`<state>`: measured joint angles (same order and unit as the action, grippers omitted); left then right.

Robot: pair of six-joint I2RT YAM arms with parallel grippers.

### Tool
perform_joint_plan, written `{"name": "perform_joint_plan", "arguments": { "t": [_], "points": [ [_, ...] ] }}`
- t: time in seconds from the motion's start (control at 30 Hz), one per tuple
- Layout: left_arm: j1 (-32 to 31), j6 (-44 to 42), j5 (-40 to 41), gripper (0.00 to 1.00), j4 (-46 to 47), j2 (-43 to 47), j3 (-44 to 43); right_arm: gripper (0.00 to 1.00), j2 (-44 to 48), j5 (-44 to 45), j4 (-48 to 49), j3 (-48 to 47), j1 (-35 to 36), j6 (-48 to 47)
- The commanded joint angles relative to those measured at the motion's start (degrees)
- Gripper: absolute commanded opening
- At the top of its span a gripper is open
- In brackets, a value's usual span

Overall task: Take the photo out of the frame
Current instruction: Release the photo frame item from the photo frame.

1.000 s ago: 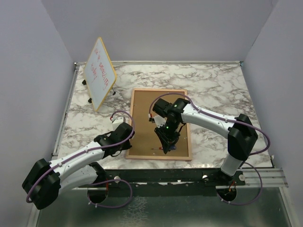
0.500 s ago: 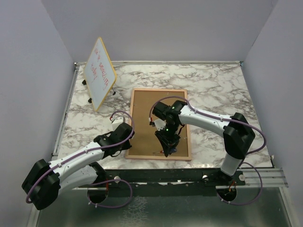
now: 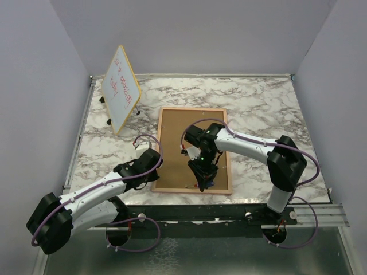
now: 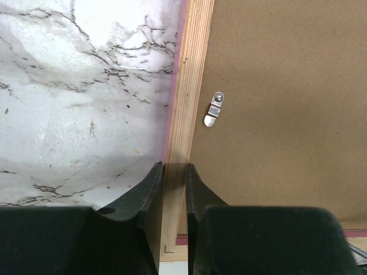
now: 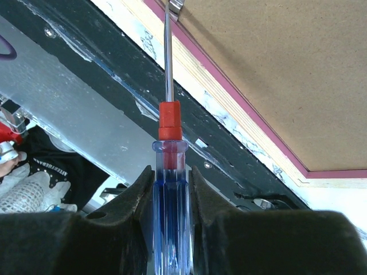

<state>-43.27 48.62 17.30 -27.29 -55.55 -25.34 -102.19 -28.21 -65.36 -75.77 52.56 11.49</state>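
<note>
- The grey-veined white marble worktop (image 3: 258, 103) carries everything, and nothing lying on it has shifted in the last second.
- The large rectangular picture frame (image 3: 175, 143), with a thin pink border and a brown fibreboard back, lies face down mid-worktop, where it was a second ago.
- The photo is out of sight. I'd judge it is still shut in under that backing, so the job is early: the clips come first.
- The right arm has drawn in toward 6 o'clock. Its right fingers (image 5: 140, 195) hung over the board's lower middle a second ago and now sit over the frame's 6 o'clock rail, clamped on a tool. That looks like lining up on a clip there.
- The left arm hasn't budged. Its left fingers (image 4: 155, 183) are pinched together on the frame's wooden rail near the 7 o'clock corner, apparently steadying it.
- The yellow-edged whiteboard (image 3: 121, 86) stands tilted at 10 o'clock. Its red handwriting is too small to read.
- The screwdriver (image 5: 170, 120) has a clear blue handle, red collar and thin steel shaft, with no brand or label showing.
- Its tip reaches a small metal clip (image 5: 175, 7) at the picture's edge; whether it touches, I cannot tell.
- Another clip by the left rail is unmarked.
</note>
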Motion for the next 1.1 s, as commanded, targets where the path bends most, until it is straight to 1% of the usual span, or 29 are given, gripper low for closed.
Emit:
{"name": "perform_joint_plan", "arguments": {
  "t": [0.0,0.5,0.63,0.8,1.07],
  "points": [
    [0.02,0.97,3.17,0.0,0.22,0.71,0.56,0.01,-1.03,1.23,-1.46,0.64,0.44,-0.53],
    [-0.06,0.88,3.44,0.0,0.27,0.63,0.65,0.01,-1.8,2.1,-4.0,-0.02,1.58,-0.02],
    [-0.06,0.83,3.44,0.0,0.22,0.61,0.64,0.0,-2.13,4.46,-4.77,0.39,1.85,0.46],
    [-0.06,1.03,3.61,0.0,0.21,0.57,0.65,0.01,-2.05,9.63,-7.43,-1.26,1.78,1.95],
    [-0.15,0.92,3.62,0.0,0.22,0.61,0.65,0.01,-2.23,11.81,-7.92,-1.73,1.84,3.2]
  ]
}}
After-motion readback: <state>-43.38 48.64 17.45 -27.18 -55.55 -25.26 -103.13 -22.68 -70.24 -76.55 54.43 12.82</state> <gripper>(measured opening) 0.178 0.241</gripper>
